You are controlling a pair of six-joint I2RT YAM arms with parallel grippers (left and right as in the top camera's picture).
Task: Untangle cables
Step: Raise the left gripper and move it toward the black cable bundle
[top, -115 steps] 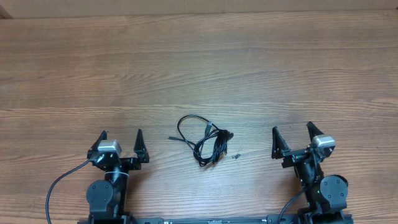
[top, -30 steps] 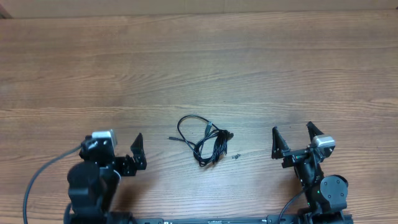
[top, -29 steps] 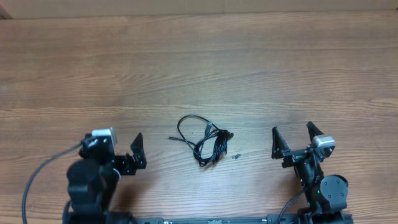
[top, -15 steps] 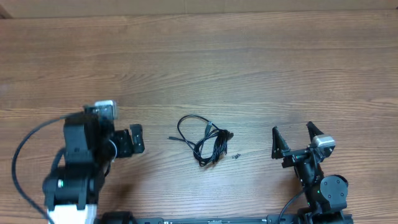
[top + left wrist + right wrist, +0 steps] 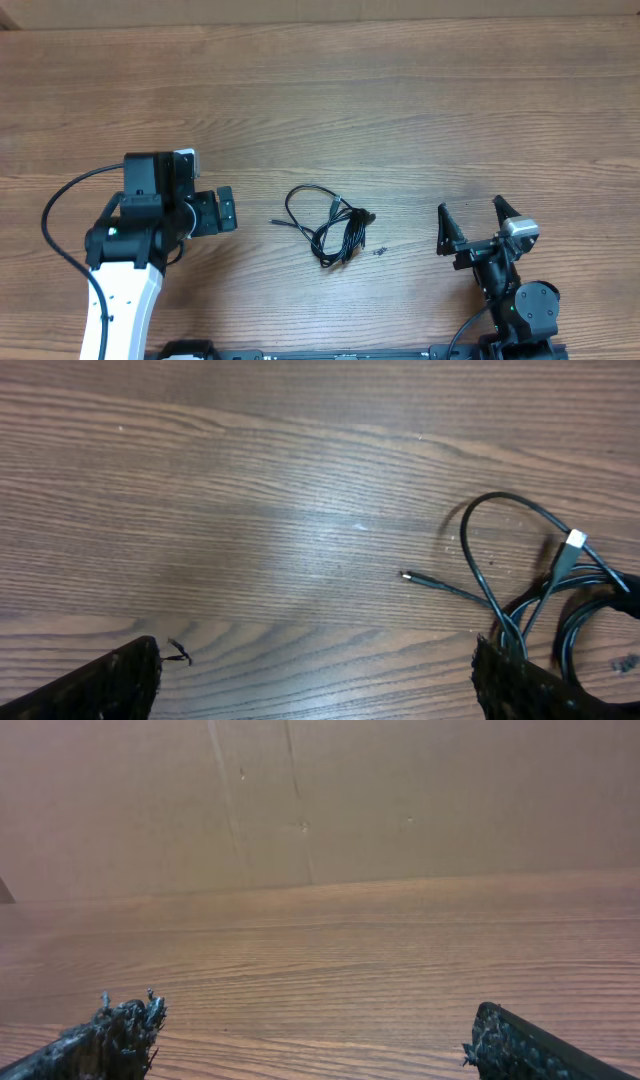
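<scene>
Approach step: left gripper (image 5: 315,680), jaws spread, hovers beside tangled cables (image 5: 328,228) near the table's (image 5: 400,100) front edge; right gripper (image 5: 469,212) spread too; next, pinch one strand.

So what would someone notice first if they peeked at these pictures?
Probably the little tangle of black cables lying in the middle of the wooden table. Then the left hand, open and pointing mostly down at the bare table beside the tangle, and the right hand, open too, on the other side.
</scene>
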